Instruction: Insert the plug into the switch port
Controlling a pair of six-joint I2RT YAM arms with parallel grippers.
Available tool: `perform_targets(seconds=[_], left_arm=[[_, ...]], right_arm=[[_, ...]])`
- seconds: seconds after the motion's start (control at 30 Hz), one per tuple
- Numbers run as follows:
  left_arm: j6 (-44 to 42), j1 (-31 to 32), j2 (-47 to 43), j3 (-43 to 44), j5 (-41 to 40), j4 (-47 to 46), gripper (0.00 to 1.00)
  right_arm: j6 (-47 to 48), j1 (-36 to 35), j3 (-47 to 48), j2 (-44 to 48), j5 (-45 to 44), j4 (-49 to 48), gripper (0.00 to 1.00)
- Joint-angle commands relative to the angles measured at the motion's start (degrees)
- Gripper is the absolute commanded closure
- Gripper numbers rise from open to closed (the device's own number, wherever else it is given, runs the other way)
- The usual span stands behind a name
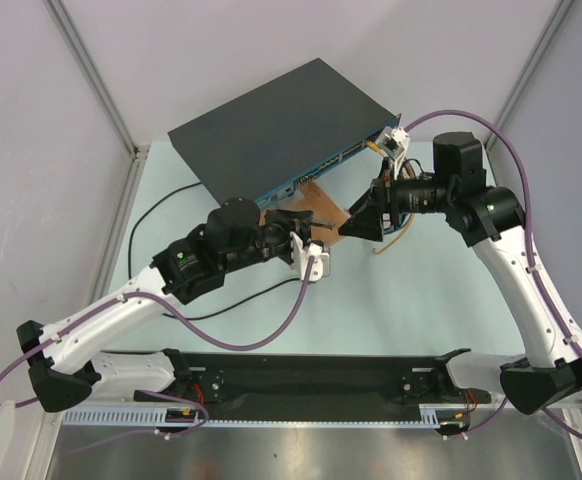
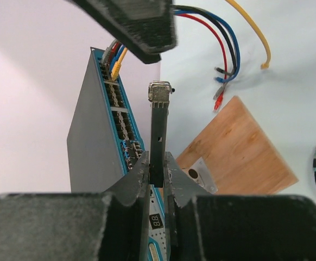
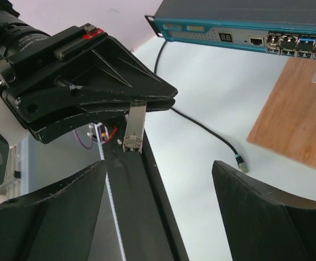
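Two grippers: left gripper (image 2: 157, 166) pinches a silver stick (image 2: 159, 92), right gripper (image 3: 159, 171) gapes empty; plug (image 3: 240, 161) lies near wooden board (image 3: 294, 119).

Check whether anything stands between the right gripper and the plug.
Nothing visible does. The plug lies on the bare table far below the open right gripper. The left gripper, shut on a silver stick, hangs off to the left, clear of that line.

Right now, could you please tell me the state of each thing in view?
left gripper: shut on a metal stick
right gripper: open, empty
plug: lying loose on the table, unheld
switch ports: far ones hold cables, some nearer ones hold metal modules, the rest look empty
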State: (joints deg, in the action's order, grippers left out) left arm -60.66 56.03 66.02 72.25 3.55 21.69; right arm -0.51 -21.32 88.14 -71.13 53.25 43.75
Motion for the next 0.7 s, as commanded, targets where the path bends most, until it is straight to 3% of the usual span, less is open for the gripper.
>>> perform_targets(seconds=[0.0,0.43,0.6,0.67], left_arm=[[-7.45,1.45,-2.3,-1.67,-1.53,-1.57,1.0],[-8.94,2.24,-2.3,-2.73,-1.97,-2.71,1.0],[-9.73,2.68,-2.39,-3.34,-1.27,-2.8,1.0],[-10.09,3.03,-2.39,-3.6,-1.44,-2.8,0.99]], right_arm=[[5.6,-2.05,4.23,-0.76,-2.88,5.12,0.15],[9.13,-8.82,8.01,-4.98,-9.39,8.2,0.24],[9.13,-9.35,9.07,-6.03,-9.84,7.58,0.33],[9.3,-9.62,9.68,-6.38,-9.75,7.76,0.42]])
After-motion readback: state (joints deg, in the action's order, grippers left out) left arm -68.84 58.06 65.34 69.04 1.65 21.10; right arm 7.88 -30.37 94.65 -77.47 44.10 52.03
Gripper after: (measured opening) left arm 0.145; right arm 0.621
